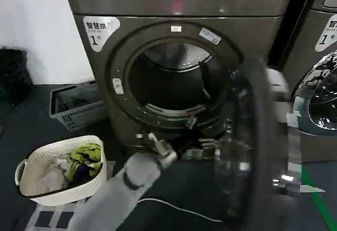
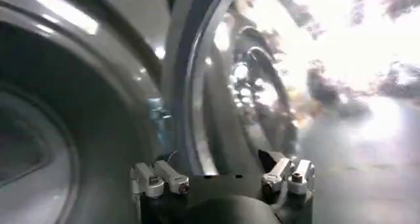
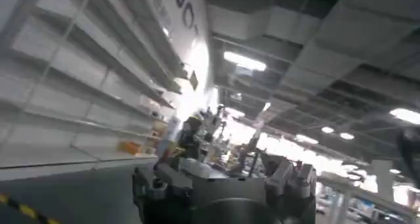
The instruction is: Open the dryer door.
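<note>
The big bronze-grey front-loading dryer (image 1: 179,10), with its white "1" sticker (image 1: 100,30) at the upper left of the round drum opening (image 1: 174,86), serves as the landmark. Left of the dryer, on the dark floor (image 1: 31,126), sits a grey slatted plastic crate (image 1: 73,104) hard against the machine's lower corner. Nearer the robot than the crate stands a cream perforated laundry basket (image 1: 52,160) holding green, white and dark clothes. A thin white cable (image 1: 174,207) trails across the floor in front of the dryer. Right of the dryer stands a neighbouring similar machine (image 1: 321,57) with its own chrome-ringed door.

The dryer door (image 1: 247,147), a large round porthole with a chrome ring and dark glass, is swung open to the right of the drum opening. It is motion-blurred and seen nearly edge-on, so its handle and hinge are hard to make out, and its lower part is cut off.

The left gripper (image 1: 155,144) sits below the drum opening, near the dryer's lower front, its fingers spread apart with nothing between them. In the left wrist view the same gripper (image 2: 223,179) faces the door's chrome rim (image 2: 197,81).

The right gripper (image 3: 223,179) points out at shelving and ceiling lights, its fingers parted and holding nothing.

Open floor lies between the basket and the swung door.
</note>
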